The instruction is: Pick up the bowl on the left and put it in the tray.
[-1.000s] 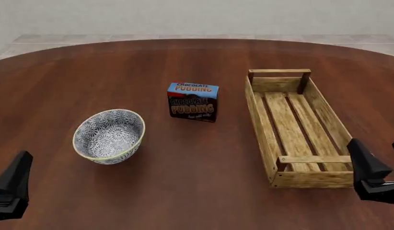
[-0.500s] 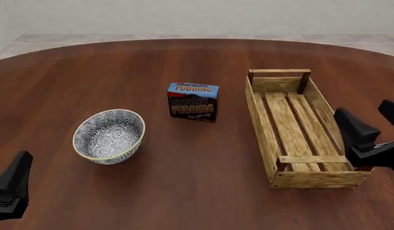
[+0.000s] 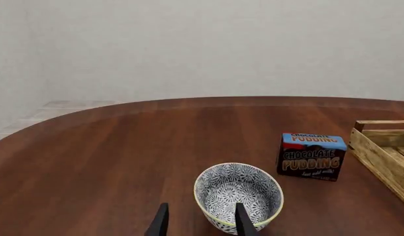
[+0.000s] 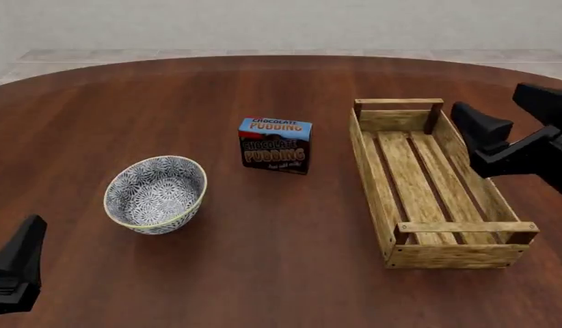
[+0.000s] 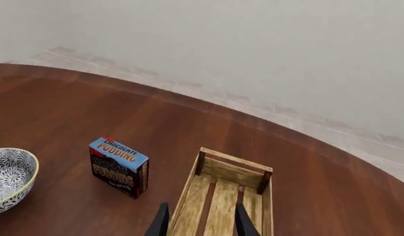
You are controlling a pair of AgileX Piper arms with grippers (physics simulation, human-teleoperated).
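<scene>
The blue-patterned bowl (image 4: pixel 155 193) stands upright on the table's left half, and the left wrist view has the bowl (image 3: pixel 238 195) just beyond the fingertips. My left gripper (image 4: pixel 12 272) is at the near left corner, open and empty, short of the bowl. At the right lies the light-wood tray (image 4: pixel 368 171), holding nothing. My right gripper (image 4: pixel 511 116) hovers open above the tray's far right side. The right wrist view looks down on the tray (image 5: pixel 231 173), with the bowl (image 5: pixel 9 177) at the picture's edge.
A chocolate pudding box (image 4: pixel 275 145) stands upright between bowl and tray, slightly farther back. It shows as the pudding box (image 3: pixel 311 156) in the left wrist view and the pudding box (image 5: pixel 119 167) in the right wrist view. The round table's far edge curves behind.
My right gripper has risen and travelled forward from the tray's near right corner to beside its far end. The left gripper, bowl, box and tray have not moved.
</scene>
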